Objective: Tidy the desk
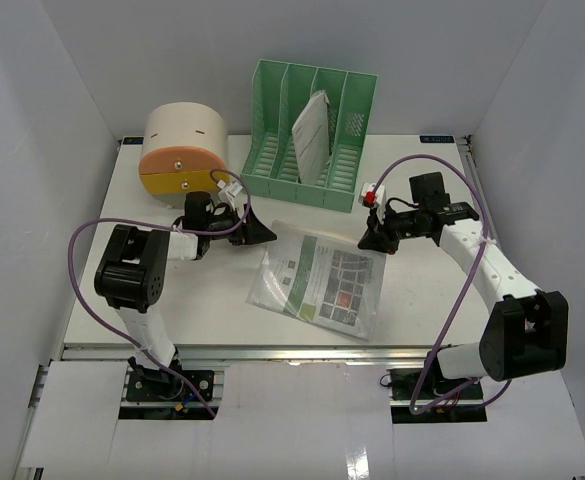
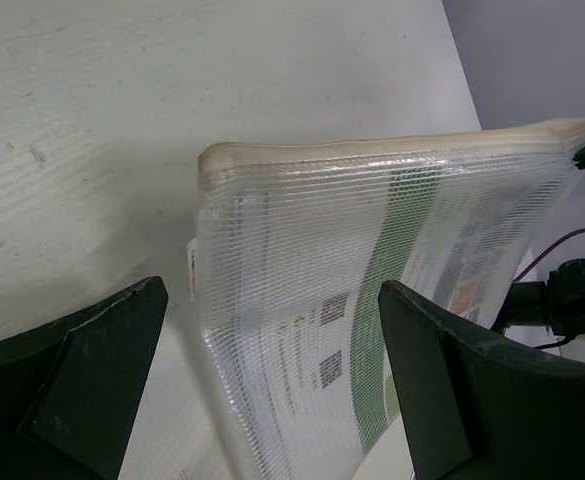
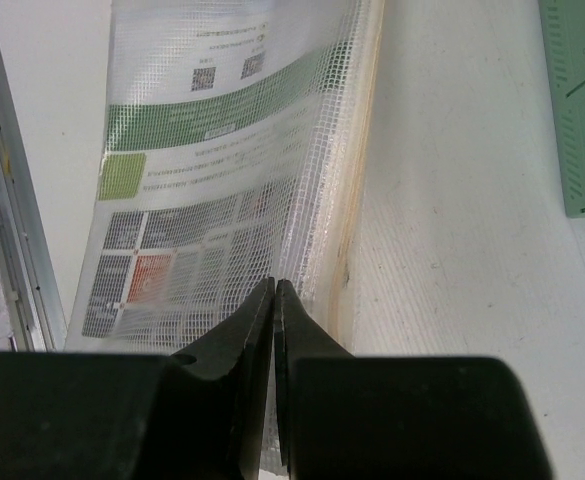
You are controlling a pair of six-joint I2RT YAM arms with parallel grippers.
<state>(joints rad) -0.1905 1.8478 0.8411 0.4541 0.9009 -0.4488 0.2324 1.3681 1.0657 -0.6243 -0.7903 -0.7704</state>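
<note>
Table (image 1: 172, 300), flat and white with metal rails, fills the floor of the white-walled booth. The piece in play on it is a pouch (image 1: 320, 282) lying just in front of the rack (image 1: 272, 160). It is a soft, clear mesh sleeve with a cream zip strip along the edge facing the rack and a green-banded printed leaflet inside. Its long axis runs roughly along the rack's front.

The right claw (image 3: 274, 285) is pinched tight on the pouch's right end close to the zip, and that edge looks lifted a little off the table. The left claw (image 2: 272, 290) stands wide, empty, aimed at the opposite end, with the zip corner straight ahead between its fingers and not yet touched. I'd say the next move hangs on that: the left claw need only go forward along the pouch's length to take its end.

The rack is rigid green slotted plastic with a booklet (image 1: 312, 135) leaning in one bay. To the rack's left sits a rounded cream-and-orange box (image 1: 180, 150).
</note>
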